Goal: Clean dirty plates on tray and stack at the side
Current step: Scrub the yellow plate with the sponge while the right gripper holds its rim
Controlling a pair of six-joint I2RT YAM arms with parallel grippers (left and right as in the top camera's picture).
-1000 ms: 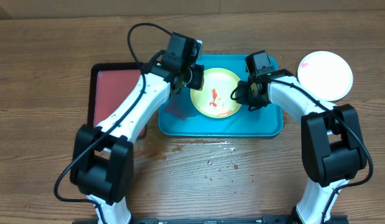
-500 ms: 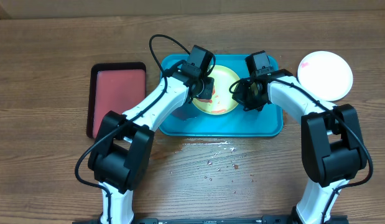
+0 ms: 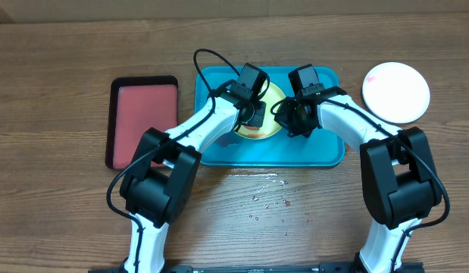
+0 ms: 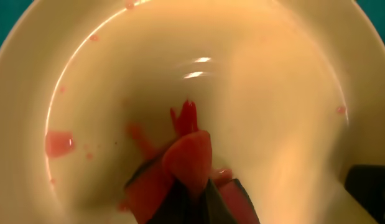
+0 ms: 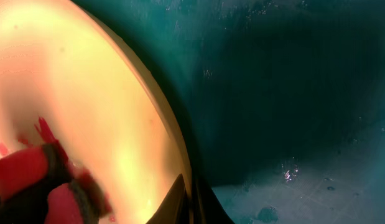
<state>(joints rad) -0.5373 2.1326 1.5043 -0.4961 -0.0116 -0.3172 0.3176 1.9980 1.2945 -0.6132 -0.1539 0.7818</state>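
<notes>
A yellow-green plate (image 3: 273,93) with red sauce smears lies in the teal tray (image 3: 314,149). In the left wrist view the plate (image 4: 117,93) fills the picture. My left gripper (image 4: 192,190) is shut on a red sponge-like piece (image 4: 189,152) pressed against the plate's centre. My right gripper (image 5: 191,196) is shut on the plate's rim (image 5: 173,146) at its right side, and the red piece (image 5: 27,177) shows at the left of that view. From overhead both grippers, left (image 3: 254,115) and right (image 3: 289,118), cover most of the plate. A white plate (image 3: 396,92) sits on the table right of the tray.
A smaller black-rimmed red tray (image 3: 142,121) lies left of the teal one. Droplets and red specks (image 3: 257,191) are spattered on the wooden table in front of the tray. The tray floor (image 5: 304,112) is wet.
My left arm came down onto the plate's centre, covering the smears. My right gripper shifted slightly left along the plate's rim.
</notes>
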